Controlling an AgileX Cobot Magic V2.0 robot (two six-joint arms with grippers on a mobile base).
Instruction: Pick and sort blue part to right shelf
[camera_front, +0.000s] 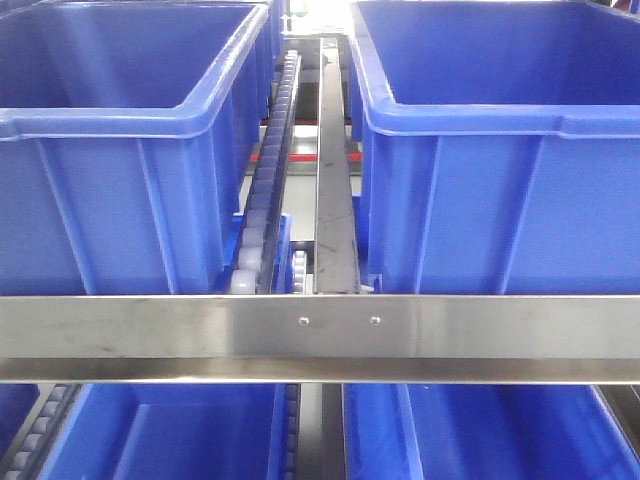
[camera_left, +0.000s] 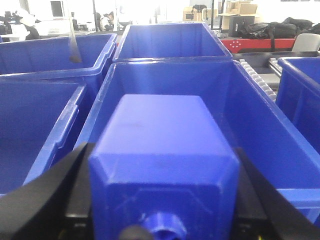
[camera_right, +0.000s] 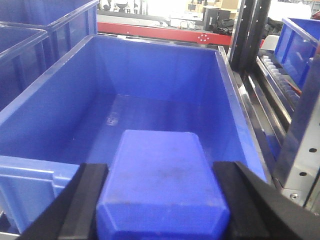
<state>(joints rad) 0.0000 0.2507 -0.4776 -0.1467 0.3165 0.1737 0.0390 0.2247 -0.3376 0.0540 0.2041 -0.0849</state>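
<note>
**Left wrist view.** The blue part (camera_left: 165, 125) fills the centre and lower half of the frame. It is a solid-blue plastic block with flat faces and sloped shoulders, and a round knob cap (camera_left: 161, 224) is seen at the bottom edge, turned toward the camera. The part is clamped on both flanks by the black fingers (camera_left: 50, 200) of the left gripper (camera_left: 161, 149), whose jaws are spread only to the block's width. The part is held above an open blue bin (camera_left: 260, 115), and more bins are seen at the left and top.

**Right wrist view.** A second block (camera_right: 160, 195), blue with chamfered edges, is gripped likewise by the right gripper (camera_right: 160, 167), over a deep bin (camera_right: 150, 75) at the centre of the frame. No cap is visible here, so its shape cannot be told fully.

**Front view.** Neither gripper nor block is shown. Two large bins, at upper left (camera_front: 120, 180) and upper right (camera_front: 500, 200), are seen with a roller track (camera_front: 270, 170) between them. A steel rail (camera_front: 320, 335) is seen across the lower frame.
</note>
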